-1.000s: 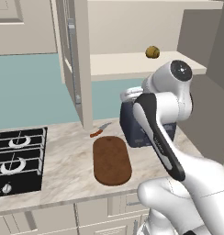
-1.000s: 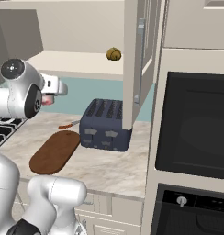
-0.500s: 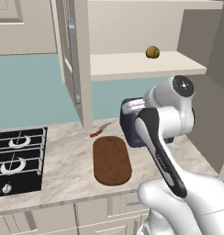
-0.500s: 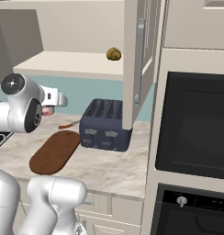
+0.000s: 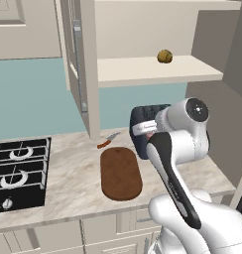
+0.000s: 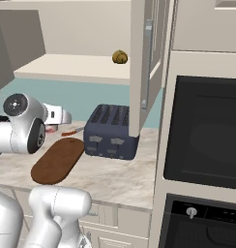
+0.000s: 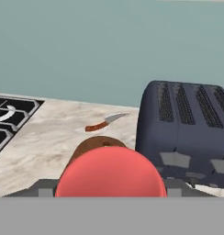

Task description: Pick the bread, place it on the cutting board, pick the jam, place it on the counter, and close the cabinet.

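Closest to my camera, the pincer [image 7: 109, 189] looks clamped around the jam [image 7: 109, 170]. The jar's red body bulges up between the two grey finger stubs, which sit tight against its sides, so I take the jaws to be about jar-wide apart with the jam held between them. I can't see the lid from here.

I'd expect the jar to be rigid, smooth and fairly dense for its size. It's probably glass, so slippery at the sides and unforgiving if dropped. A grip across the squat body, below the lid, seems right. I'd keep it upright and lower it until the base meets stone before letting go.

Just beyond the jar lies the board [image 7: 93, 143], flat on the desk [image 7: 40, 137] and with nothing on it. A small knife [image 7: 106, 122] rests behind it. The dark toaster [image 7: 187, 128] stands just beside the board on one side, and the stove [image 7: 8, 114] is well off on the other.

Bare desk between board and stove looks like the safest landing spot, away from the knife and the toaster.

Farthest and highest, the bread [image 5: 164, 56] sits alone on the cabinet shelf [image 5: 133, 72], well above the arm. It should be light, soft and squashable, best taken gently across its middle. The cabinet door [image 5: 83, 64] stands open, so both the bread step and the closing are not yet done.
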